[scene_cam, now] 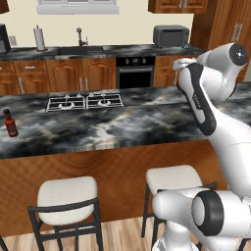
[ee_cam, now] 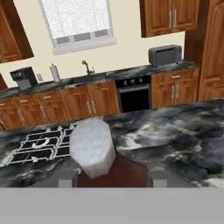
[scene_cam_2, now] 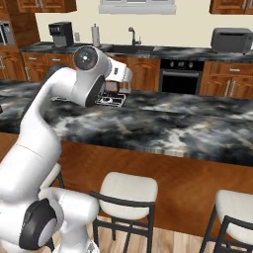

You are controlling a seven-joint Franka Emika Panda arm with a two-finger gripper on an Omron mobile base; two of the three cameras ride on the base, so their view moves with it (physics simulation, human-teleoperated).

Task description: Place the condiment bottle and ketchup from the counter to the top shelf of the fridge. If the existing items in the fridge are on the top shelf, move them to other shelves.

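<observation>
Gripper (ee_cam: 113, 180) is partly closed on the ketchup (ee_cam: 111, 168), a dark red-brown bottle whose pale cap rises between the two fingertips (ee_cam: 64, 180) in the hand view. Bottle is held aloft above the counter (scene_cam: 122, 125), near the stovetop (scene_cam: 84, 102) set into it. The condiment bottle (scene_cam: 10, 122) stands upright at the counter's far left, well apart from the arm.
</observation>
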